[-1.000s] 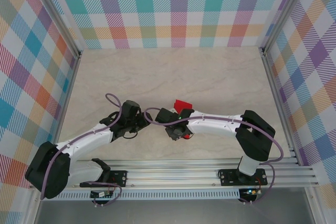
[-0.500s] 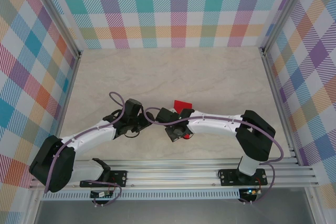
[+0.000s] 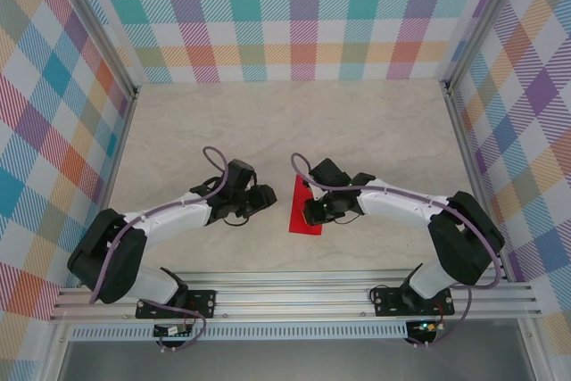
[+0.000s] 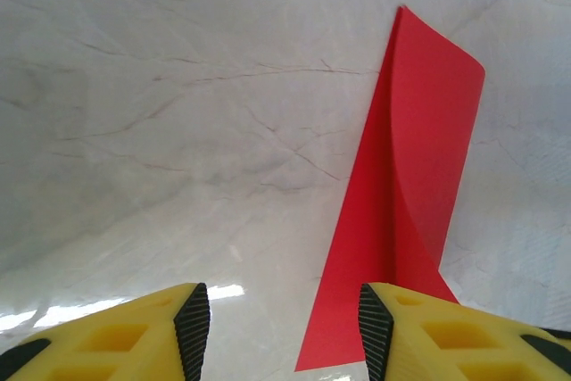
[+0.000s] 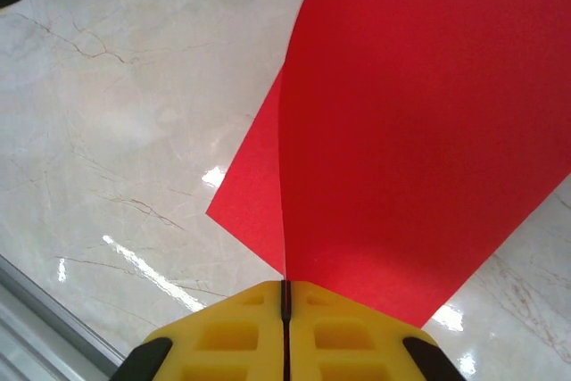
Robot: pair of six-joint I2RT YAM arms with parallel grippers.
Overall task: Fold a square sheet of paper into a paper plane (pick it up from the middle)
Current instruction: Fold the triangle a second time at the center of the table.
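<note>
In the top view's centre, the left gripper (image 3: pixel 269 197), on a low, bent arm, has its fingers spread and empty. Just right lies the paper plane (image 3: pixel 299 222), partly hidden under the right gripper (image 3: pixel 310 212), which pinches its edge.

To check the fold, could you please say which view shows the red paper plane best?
Left wrist: the paper plane shows nearly whole, point and crease clear. Top external shows it small, partly under the right end effector; right wrist crops it, pinched there.
</note>
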